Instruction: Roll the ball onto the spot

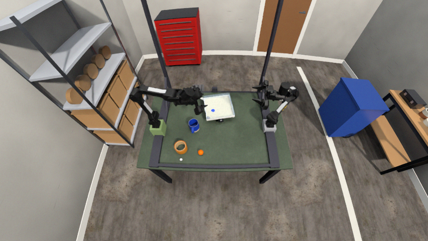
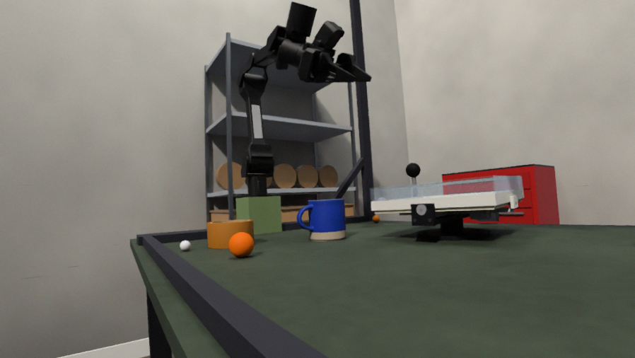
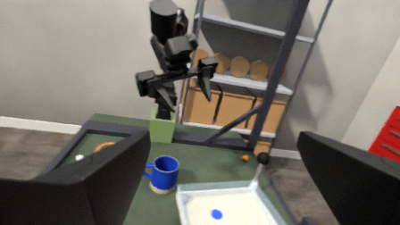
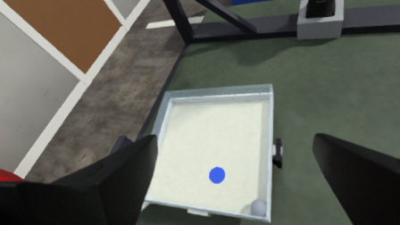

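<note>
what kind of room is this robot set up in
Probably a workshop or lab: a red drawer cabinet by the wall, a shelf unit with boxes, and two arms on one table.

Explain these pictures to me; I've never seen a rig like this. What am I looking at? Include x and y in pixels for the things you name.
Two jointed black robot arms share a green table [image 1: 239, 143] [image 2: 444, 289] [image 3: 210, 165] [image 4: 321, 67]. The top view looks down; the exterior view looks across from table height. Each wrist view looks out between one arm's own fingers.

On the table are a clear-lidded plate [image 1: 221, 101] [image 2: 448, 201] [image 3: 241, 214] [image 4: 201, 129], a blue mug [image 1: 195, 129] [image 2: 327, 215] [image 3: 165, 173], an orange ring-shaped pot [image 1: 180, 152] [image 2: 230, 233] [image 3: 105, 144] and small balls. The steel ball [image 1: 208, 117] [image 3: 186, 199] [image 4: 258, 207] sits in the plate's corner, off the blue spot [image 1: 212, 110] [image 3: 216, 214] [image 4: 217, 175].

Left gripper [image 1: 253, 93] [image 3: 224, 134] and right gripper [image 1: 204, 101] [image 2: 362, 80] [image 3: 194, 106] [image 4: 234, 142] are open, holding nothing.
</note>
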You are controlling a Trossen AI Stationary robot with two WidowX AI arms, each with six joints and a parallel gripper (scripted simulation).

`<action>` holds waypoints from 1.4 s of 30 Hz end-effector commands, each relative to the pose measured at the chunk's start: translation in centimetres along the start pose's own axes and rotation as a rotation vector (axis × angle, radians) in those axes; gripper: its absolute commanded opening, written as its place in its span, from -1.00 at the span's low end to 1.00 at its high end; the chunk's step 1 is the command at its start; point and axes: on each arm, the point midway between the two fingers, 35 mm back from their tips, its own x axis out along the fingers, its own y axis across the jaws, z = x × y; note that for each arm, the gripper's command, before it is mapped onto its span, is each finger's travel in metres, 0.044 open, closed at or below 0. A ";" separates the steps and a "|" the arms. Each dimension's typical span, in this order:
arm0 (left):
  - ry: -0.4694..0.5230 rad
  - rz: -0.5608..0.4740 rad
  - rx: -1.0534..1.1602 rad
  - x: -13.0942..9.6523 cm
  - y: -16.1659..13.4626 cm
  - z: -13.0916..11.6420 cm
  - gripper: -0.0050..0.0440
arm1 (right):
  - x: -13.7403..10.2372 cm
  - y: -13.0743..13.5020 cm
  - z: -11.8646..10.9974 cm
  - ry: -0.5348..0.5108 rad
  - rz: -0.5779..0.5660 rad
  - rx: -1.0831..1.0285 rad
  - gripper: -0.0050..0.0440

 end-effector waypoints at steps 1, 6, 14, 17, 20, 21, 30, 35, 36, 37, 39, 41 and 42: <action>-0.018 0.009 0.060 -0.7 0.4 1.0 0.84 | -0.6 0.4 0.8 -0.025 0.001 -0.016 0.84; -0.021 0.032 0.087 -1.1 0.9 1.1 0.84 | -0.6 0.4 0.8 -0.025 0.001 -0.016 0.84; -0.028 0.092 0.159 -2.0 2.1 1.3 0.84 | -0.6 0.4 0.8 -0.025 0.001 -0.016 0.84; -0.029 0.115 0.186 -2.4 2.4 1.4 0.84 | -0.6 0.4 0.8 -0.025 0.001 -0.016 0.84; -0.029 0.131 0.204 -2.7 2.7 1.4 0.84 | -0.6 0.4 0.8 -0.025 0.001 -0.016 0.84; -0.029 0.131 0.204 -2.7 2.7 1.4 0.84 | -0.6 0.4 0.8 -0.025 0.001 -0.016 0.84; -0.029 0.131 0.204 -2.7 2.7 1.4 0.84 | -0.4 0.4 1.1 -0.023 0.002 -0.020 0.84; -0.029 0.131 0.204 -2.7 2.7 1.4 0.84 | 0.7 1.1 1.0 0.023 0.007 -0.030 0.84; -0.029 0.131 0.204 -2.7 2.7 1.4 0.84 | 1.1 1.4 1.0 0.040 0.009 -0.034 0.84; -0.029 0.131 0.204 -2.7 2.7 1.4 0.84 | 1.6 1.8 0.9 0.061 0.012 -0.038 0.84; -0.029 0.131 0.204 -2.7 2.7 1.4 0.84 | 2.1 2.2 0.8 0.085 0.015 -0.044 0.84; -0.029 0.131 0.204 -2.7 2.7 1.4 0.84 | 2.8 2.7 0.7 0.112 0.019 -0.051 0.84; -0.029 0.131 0.204 -2.7 2.7 1.4 0.84 | 3.4 3.2 0.5 0.143 0.022 -0.059 0.84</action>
